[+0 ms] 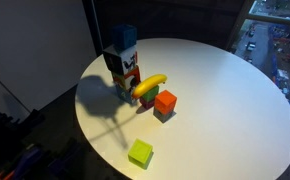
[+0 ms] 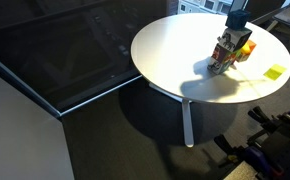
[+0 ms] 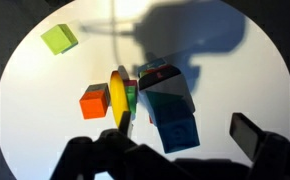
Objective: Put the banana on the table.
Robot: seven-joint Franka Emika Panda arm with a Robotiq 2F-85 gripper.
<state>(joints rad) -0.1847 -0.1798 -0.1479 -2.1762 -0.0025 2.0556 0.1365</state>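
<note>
The yellow banana [image 1: 150, 85] rests on top of a green block [image 1: 144, 101], next to a red block [image 1: 165, 102], on the round white table [image 1: 225, 110]. In the wrist view the banana [image 3: 118, 95] lies lengthwise between the orange-red block [image 3: 93, 100] and the green block [image 3: 132, 101]. My gripper [image 3: 185, 125] is open and empty, well above the table. Its left finger shows just below the banana's near end. A tall block tower [image 3: 170, 105] shows between the fingers. I cannot make out the gripper in either exterior view.
The block tower with a blue top [image 1: 125, 55] stands right beside the banana; it also shows in an exterior view [image 2: 230, 40]. A yellow-green cube [image 1: 140, 153] sits apart near the table's edge and shows in the wrist view [image 3: 58, 38]. Dark floor surrounds the table.
</note>
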